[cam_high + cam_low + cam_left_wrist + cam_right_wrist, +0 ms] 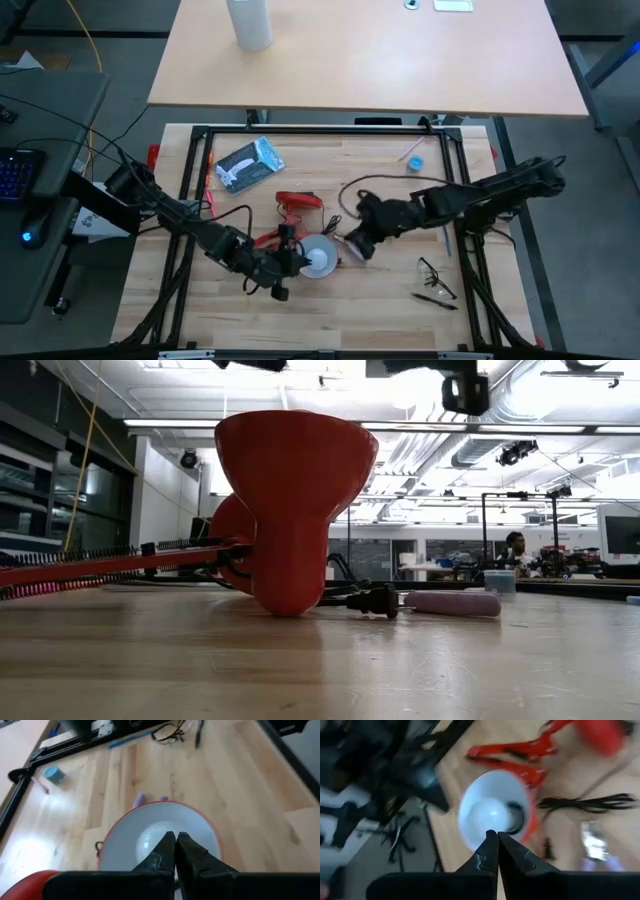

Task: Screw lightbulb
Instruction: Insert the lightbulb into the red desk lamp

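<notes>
The left end effector (175, 841) has its two fingers pressed together, with nothing between them, and it points into the open shade of the red lamp (318, 256) near the middle of the bench's front half. The right end effector (497, 840) is also pressed together and empty, and it sits just beside the shade on the other side. The lightbulb (490, 814) is inside the shade, a small white round shape in the middle of the pale bowl; it shows in the left wrist view too (152, 837). There is one lamp, lying on its side, with red clamp arms and a black cord (362, 188) curling toward the back of the bench. The bench (380, 300) is light wood with a black frame around it. On it are one flat silver and blue packet (248, 165) near the back left corner, one small blue round thing (415, 163) near the back right corner, one pair of glasses (436, 271) and one dark pen (435, 298) near the front right corner. No writing can be read. Behind the bench stands a second tan table (400, 60) with one white cup (249, 22). The room beyond is big, with bright ceiling lights, and a person (517, 550) sits far off.
</notes>
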Robot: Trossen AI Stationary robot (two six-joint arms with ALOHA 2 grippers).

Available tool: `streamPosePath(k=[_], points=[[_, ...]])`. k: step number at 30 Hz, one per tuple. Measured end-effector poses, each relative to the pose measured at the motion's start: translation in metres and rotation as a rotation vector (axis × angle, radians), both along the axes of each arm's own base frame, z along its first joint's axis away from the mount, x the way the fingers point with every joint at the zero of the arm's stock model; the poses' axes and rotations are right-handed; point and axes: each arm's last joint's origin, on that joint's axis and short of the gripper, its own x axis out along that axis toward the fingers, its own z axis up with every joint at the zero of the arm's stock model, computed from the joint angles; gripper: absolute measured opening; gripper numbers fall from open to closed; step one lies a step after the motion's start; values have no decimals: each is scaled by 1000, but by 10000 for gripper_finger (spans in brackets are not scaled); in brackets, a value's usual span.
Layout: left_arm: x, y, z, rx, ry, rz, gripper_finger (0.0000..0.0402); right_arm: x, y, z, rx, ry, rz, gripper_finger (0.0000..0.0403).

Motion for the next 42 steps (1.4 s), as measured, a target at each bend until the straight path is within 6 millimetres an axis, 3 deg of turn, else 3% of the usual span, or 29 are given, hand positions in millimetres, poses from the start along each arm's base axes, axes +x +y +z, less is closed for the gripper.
streamPosePath(k=[8,12,16,23,30,42], points=[[-4,-2,-3,38,49,-50,0,38,17,-17,-83,25,210,0],[-5,-5,-4,30,67,-92,0,55,10,-28,-116,57,202,0],[-3,-2,-6,37,73,-70,0,68,1,-27,-135,47,207,0],[-3,8,-8,24,97,28,0,65,1,-21,-197,96,291,0],[-2,30,-12,60,158,141,0,56,30,-23,-198,117,362,0],[12,51,-8,88,152,61,0,54,61,-27,-193,86,232,0]])
